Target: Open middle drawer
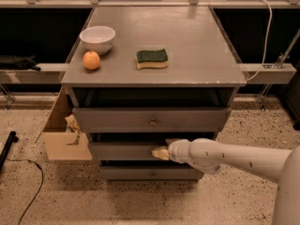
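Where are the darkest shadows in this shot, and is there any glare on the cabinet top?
Camera view: the cabinet top is evenly lit, with no harsh glare; the bowl and orange cast soft shadows. Same view: deep shadow fills the gap above the top drawer and the recess above the middle drawer, where the tool sits at its front.

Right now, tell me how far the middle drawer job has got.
Done: the gripper is at the centre front of the middle drawer. In hand: apparently getting a hold there. Left: the pull itself; the drawer looks shut or barely out.
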`<state>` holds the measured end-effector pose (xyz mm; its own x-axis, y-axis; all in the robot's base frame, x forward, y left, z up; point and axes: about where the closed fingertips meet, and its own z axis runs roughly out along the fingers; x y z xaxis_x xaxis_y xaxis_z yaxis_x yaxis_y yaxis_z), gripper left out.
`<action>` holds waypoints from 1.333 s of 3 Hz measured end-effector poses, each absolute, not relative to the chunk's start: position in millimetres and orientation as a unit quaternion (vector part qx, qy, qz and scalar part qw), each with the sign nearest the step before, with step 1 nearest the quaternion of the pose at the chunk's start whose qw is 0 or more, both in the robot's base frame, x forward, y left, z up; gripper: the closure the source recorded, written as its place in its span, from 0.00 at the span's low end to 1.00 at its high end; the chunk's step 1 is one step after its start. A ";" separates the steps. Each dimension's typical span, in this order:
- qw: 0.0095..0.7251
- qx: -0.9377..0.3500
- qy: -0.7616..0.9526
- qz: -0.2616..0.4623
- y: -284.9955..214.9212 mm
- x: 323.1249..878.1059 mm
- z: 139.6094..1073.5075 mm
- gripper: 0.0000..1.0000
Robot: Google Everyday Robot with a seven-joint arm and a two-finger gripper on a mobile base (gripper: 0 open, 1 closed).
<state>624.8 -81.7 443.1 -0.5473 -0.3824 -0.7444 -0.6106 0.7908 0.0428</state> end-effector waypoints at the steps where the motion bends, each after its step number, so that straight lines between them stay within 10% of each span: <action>1: 0.380 -0.286 0.867 0.150 -81.6 624.8 443.1 0.00; 4: 0.406 -0.292 0.854 0.144 -99.1 629.0 423.8 0.00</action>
<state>629.0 -99.1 423.8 -0.4996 -0.3812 -0.7779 -0.6147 0.7887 0.0084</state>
